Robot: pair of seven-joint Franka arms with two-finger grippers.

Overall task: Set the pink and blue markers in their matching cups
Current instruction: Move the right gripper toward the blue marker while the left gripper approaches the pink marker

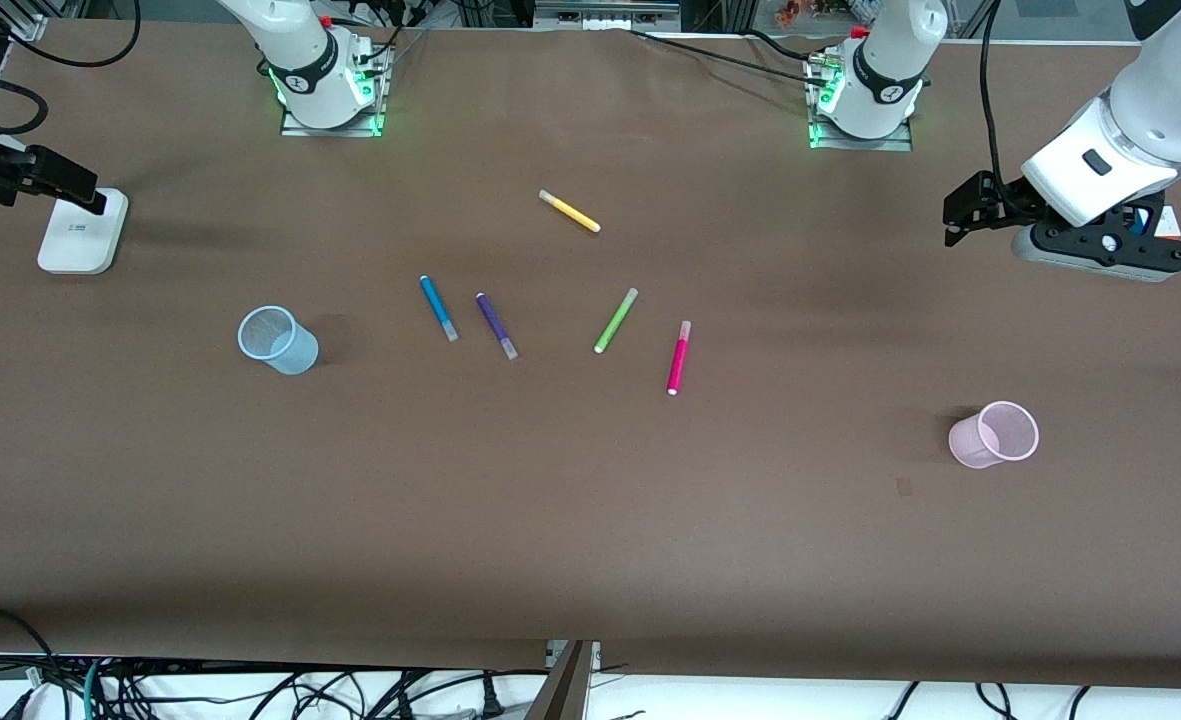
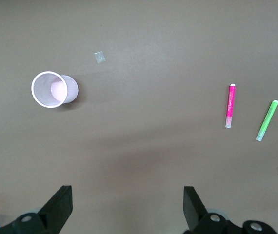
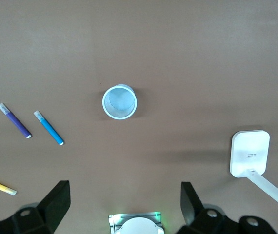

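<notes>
The blue marker (image 1: 438, 307) lies mid-table beside a purple pen, and also shows in the right wrist view (image 3: 49, 127). The pink marker (image 1: 678, 357) (image 2: 230, 106) lies beside a green pen. The light blue cup (image 1: 278, 340) (image 3: 119, 101) stands upright toward the right arm's end. The light pink cup (image 1: 995, 434) (image 2: 53, 89) stands upright toward the left arm's end, nearer the front camera. My left gripper (image 1: 960, 212) (image 2: 128, 204) is open and empty, high at its end. My right gripper (image 1: 70, 185) (image 3: 124, 202) is open and empty, high at its end.
A purple pen (image 1: 496, 325), a lime green pen (image 1: 616, 320) and a yellow pen (image 1: 569, 211) lie among the markers. A white flat device (image 1: 80, 232) sits at the right arm's end. A small tape scrap (image 1: 903, 487) lies near the pink cup.
</notes>
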